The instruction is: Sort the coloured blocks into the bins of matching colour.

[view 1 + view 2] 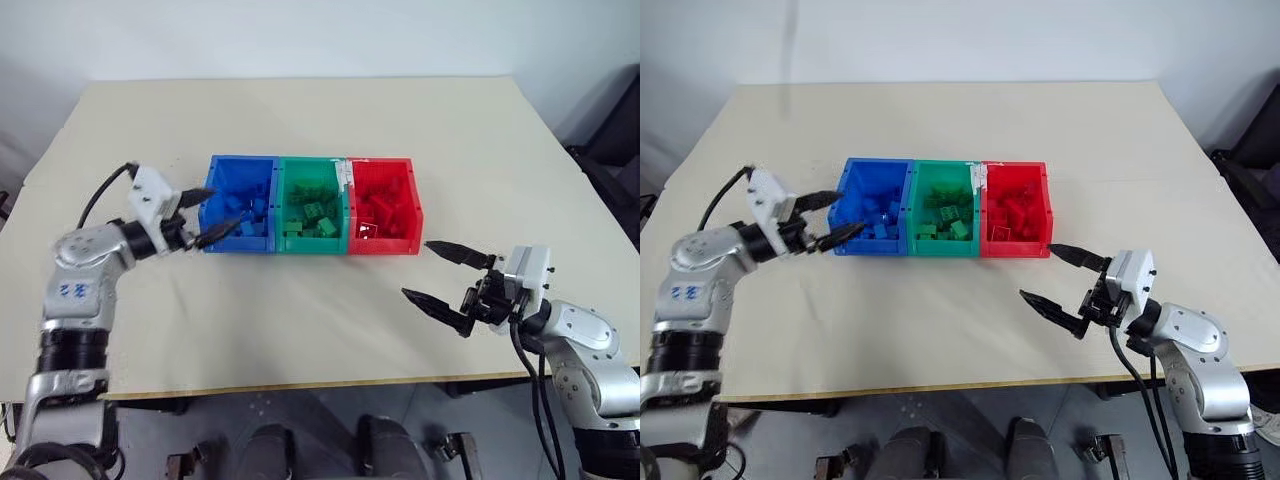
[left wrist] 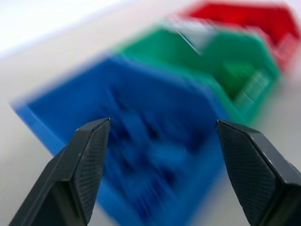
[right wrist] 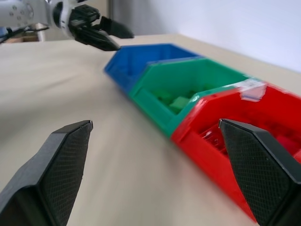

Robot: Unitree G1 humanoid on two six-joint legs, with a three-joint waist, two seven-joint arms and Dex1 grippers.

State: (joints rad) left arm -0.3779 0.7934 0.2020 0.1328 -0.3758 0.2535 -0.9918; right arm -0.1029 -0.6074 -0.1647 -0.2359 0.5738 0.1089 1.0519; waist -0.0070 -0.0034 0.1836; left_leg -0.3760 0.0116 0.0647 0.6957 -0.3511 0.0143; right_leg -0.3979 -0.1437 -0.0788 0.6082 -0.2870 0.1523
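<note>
Left gripper (image 1: 207, 214) first — hovering at the outer left wall of the blue bin (image 1: 213, 176), jaws spread apart and nothing pinched between them. Fingers (image 2: 87, 160) pointed across the row of bins, tips right at the blue rim.

Counted three bins, joined in a row: blue, then green bin (image 1: 342, 215), then red bin (image 1: 415, 205) with a little white label on its far rim. One of each colour, no more.

Blocks all inside, sorted by colour. Blue blocks (image 1: 245, 215) heaped in the blue bin — too jumbled to count properly, a fair pile anyway. Green blocks (image 1: 315, 217) in the green one, same deal, several at least. Red blocks (image 1: 380, 210) in the red one, hard to tell apart against the red walls, so no honest number there. Zero blocks spotted loose on the table.

Right gripper (image 1: 438, 273) parked just off the near right corner of the red bin, apart from it, above the table, jaws released wide and holding nothing.

Two grippers total, both empty.

Surface: one pale beige table (image 1: 330, 330), matte, near edge visible. Behind it a plain white wall (image 1: 300, 35); something dark (image 1: 615, 150) at the far right edge, can't make out what.
</note>
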